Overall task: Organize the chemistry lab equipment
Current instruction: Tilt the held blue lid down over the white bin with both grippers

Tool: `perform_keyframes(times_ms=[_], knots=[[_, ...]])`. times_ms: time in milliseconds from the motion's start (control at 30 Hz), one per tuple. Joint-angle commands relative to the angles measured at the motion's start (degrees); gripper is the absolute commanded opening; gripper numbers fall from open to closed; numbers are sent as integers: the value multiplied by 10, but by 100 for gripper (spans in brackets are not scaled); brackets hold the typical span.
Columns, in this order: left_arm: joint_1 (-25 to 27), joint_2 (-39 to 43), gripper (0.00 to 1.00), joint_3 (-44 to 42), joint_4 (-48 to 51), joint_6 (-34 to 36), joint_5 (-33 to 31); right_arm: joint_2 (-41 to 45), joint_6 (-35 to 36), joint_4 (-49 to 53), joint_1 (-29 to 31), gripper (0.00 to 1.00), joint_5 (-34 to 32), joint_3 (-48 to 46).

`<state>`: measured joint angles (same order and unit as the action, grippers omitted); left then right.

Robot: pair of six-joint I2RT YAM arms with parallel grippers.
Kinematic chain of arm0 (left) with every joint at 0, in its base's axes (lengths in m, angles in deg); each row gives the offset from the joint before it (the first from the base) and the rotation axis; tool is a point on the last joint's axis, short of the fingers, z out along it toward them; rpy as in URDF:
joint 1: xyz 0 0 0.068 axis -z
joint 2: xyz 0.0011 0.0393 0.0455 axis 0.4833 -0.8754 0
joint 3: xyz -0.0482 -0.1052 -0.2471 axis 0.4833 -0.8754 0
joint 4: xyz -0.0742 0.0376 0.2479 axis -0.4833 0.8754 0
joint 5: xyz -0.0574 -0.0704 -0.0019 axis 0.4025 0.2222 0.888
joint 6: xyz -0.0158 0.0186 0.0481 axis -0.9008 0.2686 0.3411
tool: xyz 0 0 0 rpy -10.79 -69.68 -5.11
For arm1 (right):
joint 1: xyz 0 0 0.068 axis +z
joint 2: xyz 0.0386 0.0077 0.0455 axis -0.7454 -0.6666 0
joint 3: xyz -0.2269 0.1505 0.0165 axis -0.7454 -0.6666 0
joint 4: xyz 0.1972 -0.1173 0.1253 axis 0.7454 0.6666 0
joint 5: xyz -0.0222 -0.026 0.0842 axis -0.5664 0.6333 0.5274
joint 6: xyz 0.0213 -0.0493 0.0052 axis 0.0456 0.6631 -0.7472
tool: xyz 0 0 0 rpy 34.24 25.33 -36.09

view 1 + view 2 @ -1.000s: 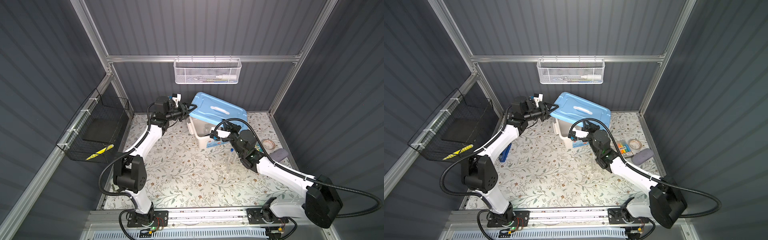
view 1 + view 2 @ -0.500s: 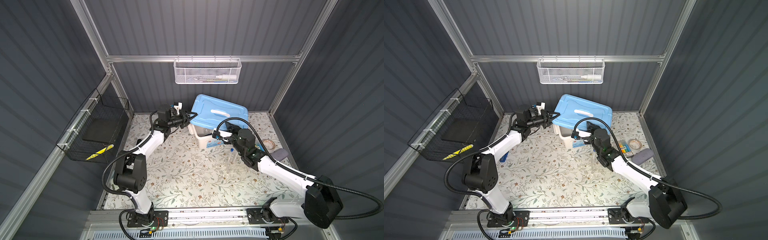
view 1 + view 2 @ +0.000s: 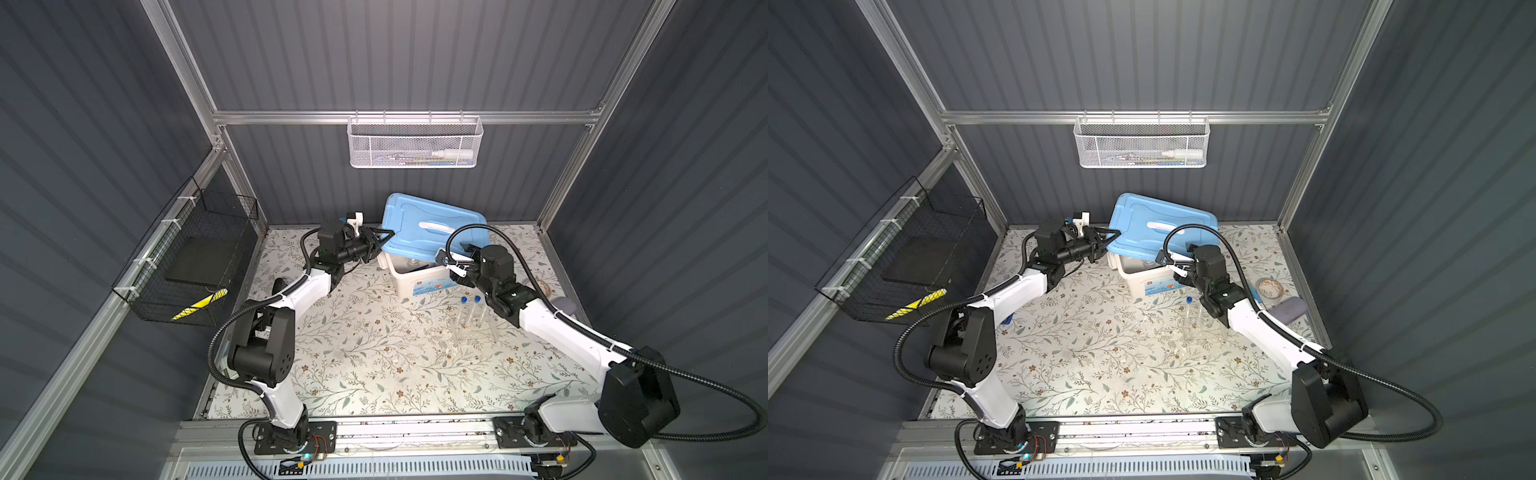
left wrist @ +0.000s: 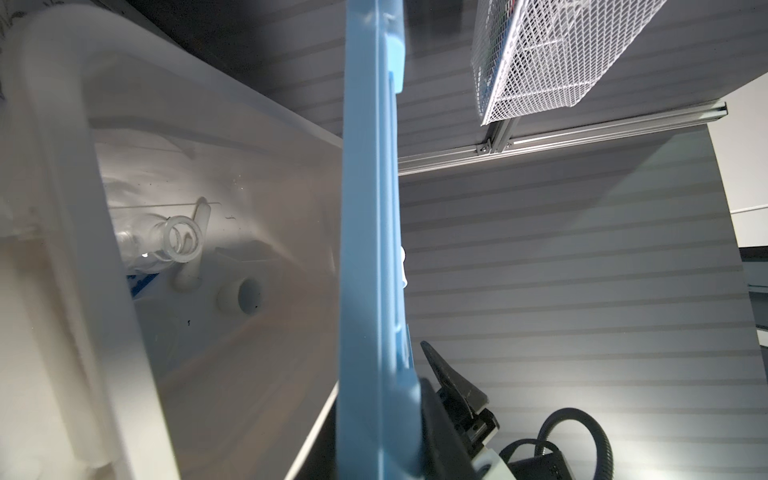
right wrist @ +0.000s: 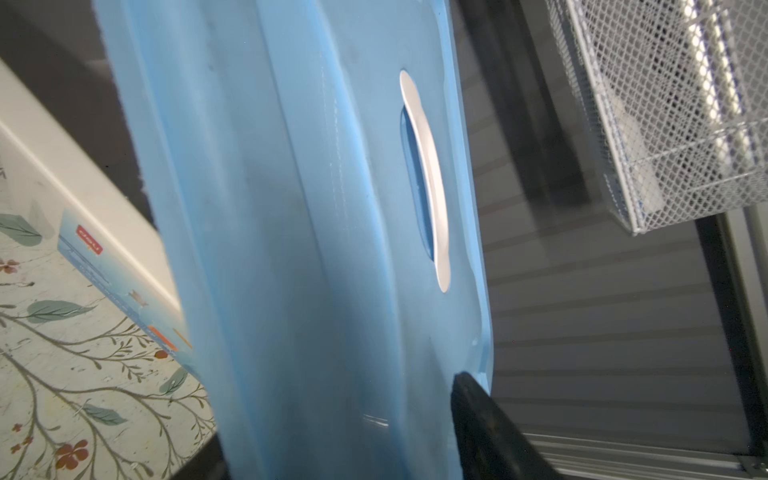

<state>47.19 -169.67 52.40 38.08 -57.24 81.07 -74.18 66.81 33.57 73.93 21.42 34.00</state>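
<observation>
Both top views look steeply down from high at the front, sharing my whole bench (image 3: 374, 365). My wrist cameras sit close against the lid (image 4: 370, 208), both facing the basket (image 5: 665, 104).

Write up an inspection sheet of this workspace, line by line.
Surface: floral table cover, flat, no spills seen.
Job's things: blue-capped test tubes upright in clear rack; glass vessel, pestle and white bowl inside white bin.
Clutter: tape roll and grey object at the table's right edge.
Grippers: left gripper shut on raised blue lid; right gripper astride the lid's front edge, grip unclear.
Cables: right arm's black conduit loops above the lid.
Surroundings: white mesh basket on back rail; black wire basket on left wall.
</observation>
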Motion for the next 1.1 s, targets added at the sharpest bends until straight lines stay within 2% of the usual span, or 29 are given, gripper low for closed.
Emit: perform_keyframes(times_ms=[0, 333, 533, 1067], knots=[[8, 18, 25, -15, -57, -2, -24, 3, -31, 5, -11, 67, 10, 22], [36, 23, 23, -42, -92, -2, -89, 3, -83, 36, -49, 69, 40, 25], [43, 30, 23, -66, -112, -5, -112, -18, -107, 80, -66, 70, 57, 59], [69, 42, 21, -115, -163, -18, -183, -35, -157, 162, -90, 76, 91, 107]])
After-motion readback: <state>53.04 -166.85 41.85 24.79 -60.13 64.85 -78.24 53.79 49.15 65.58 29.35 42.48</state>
